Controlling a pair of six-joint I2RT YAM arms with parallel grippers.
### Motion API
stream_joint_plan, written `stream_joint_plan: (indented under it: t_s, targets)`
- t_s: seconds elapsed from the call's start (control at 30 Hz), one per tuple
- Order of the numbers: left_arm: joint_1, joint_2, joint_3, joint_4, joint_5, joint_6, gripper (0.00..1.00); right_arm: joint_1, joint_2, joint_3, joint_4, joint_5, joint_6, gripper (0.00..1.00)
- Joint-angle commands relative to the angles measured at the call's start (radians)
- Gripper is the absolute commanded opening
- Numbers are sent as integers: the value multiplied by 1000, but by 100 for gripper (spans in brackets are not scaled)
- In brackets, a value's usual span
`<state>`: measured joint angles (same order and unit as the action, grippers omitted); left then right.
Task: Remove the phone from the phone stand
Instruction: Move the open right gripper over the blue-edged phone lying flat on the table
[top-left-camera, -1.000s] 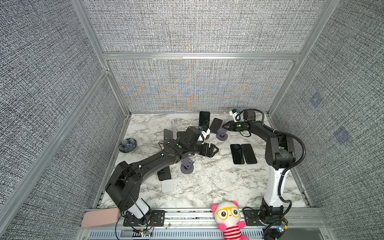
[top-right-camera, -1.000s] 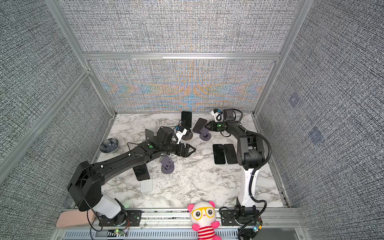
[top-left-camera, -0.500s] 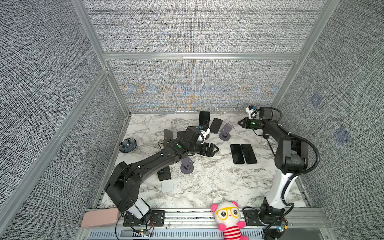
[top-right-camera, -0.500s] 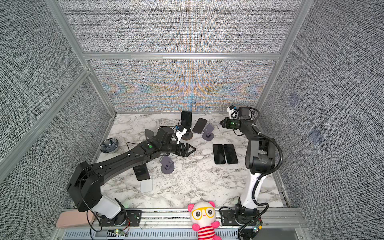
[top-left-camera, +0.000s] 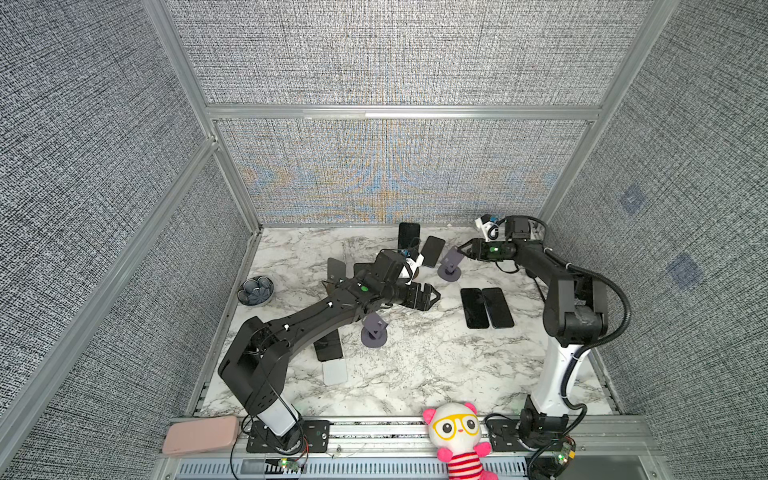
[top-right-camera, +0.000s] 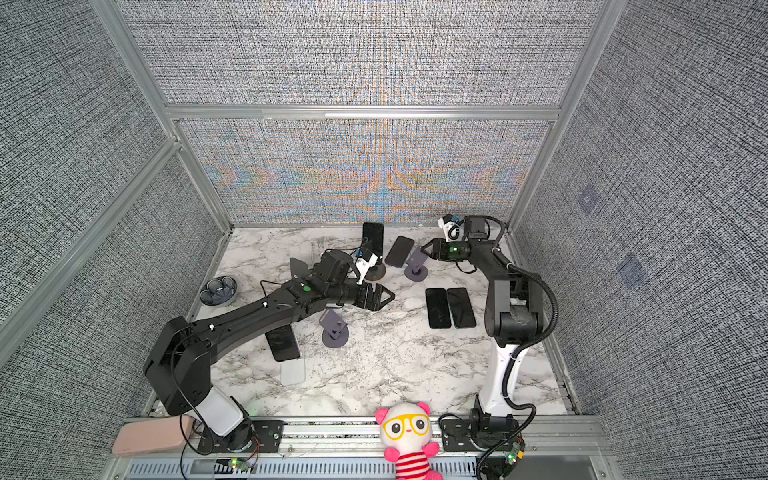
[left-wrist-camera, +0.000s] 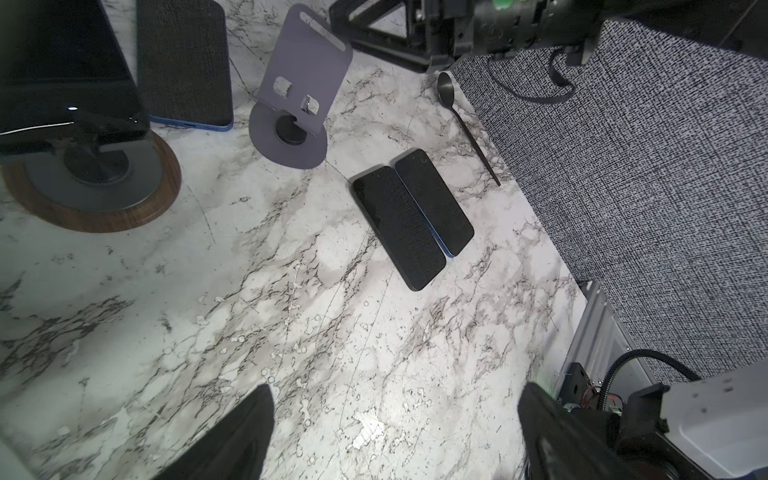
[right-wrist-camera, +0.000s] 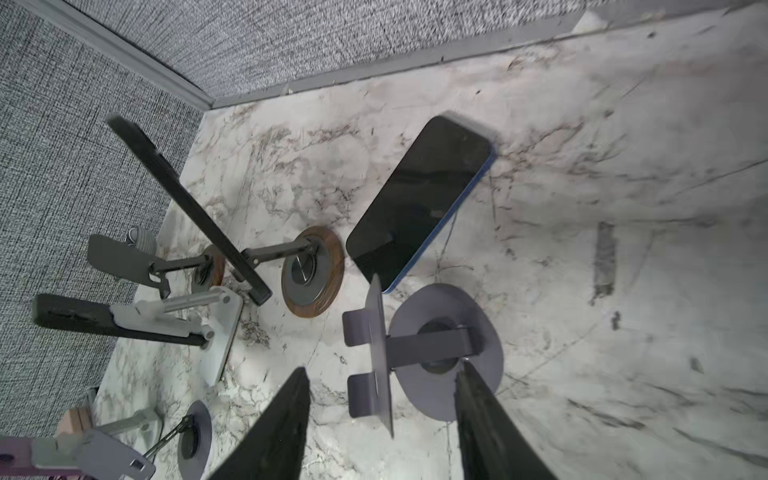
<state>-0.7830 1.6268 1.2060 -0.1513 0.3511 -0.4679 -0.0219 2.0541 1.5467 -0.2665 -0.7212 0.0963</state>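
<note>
A black phone leans upright on a wooden-based phone stand at the back. Right of it a blue-edged phone lies flat beside an empty purple stand. My right gripper is open, and the purple stand's plate stands edge-on between its fingers; whether they touch it I cannot tell. My left gripper hangs open over bare marble mid-table, holding nothing.
Two dark phones lie side by side on the right, with a black spoon near the wall. A second purple stand, a dark phone and a pale phone sit by the left arm. More stands crowd the left, near a bowl.
The right gripper drew back to the right, then returned toward the purple stand, and its jaws have opened. The left arm has not moved.
</note>
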Motion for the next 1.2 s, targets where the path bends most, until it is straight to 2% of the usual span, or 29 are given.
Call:
stream_joint_plan:
  t_s: [0.0, 0.13, 0.27, 0.37, 0.47, 0.5, 0.7, 1.03, 1.17]
  targets:
    - [1, -8, 2, 12, 7, 10, 93, 17, 37, 8, -13, -14, 5, 54]
    - [1, -23, -15, 14, -1, 11, 93, 38, 81, 45, -35, 5, 14, 50]
    - [1, -26, -23, 21, -4, 11, 93, 51, 97, 65, -43, 11, 22, 39]
    - [2, -23, -23, 24, 1, 11, 93, 57, 98, 68, -36, 17, 28, 24]
    - [1, -26, -27, 24, 1, 11, 93, 57, 106, 82, -47, 29, 34, 4]
    - [1, -29, -29, 23, -1, 12, 93, 58, 108, 85, -53, 39, 31, 0]
    - [1, -52, -44, 18, -16, 15, 93, 27, 76, 73, -69, 80, 18, 0]
    - [2, -42, -39, 19, -11, 16, 93, -132, 42, 76, -113, 85, -12, 0]
    - [1, -36, -35, 21, -11, 15, 93, -171, 30, 73, -130, 125, -25, 0]
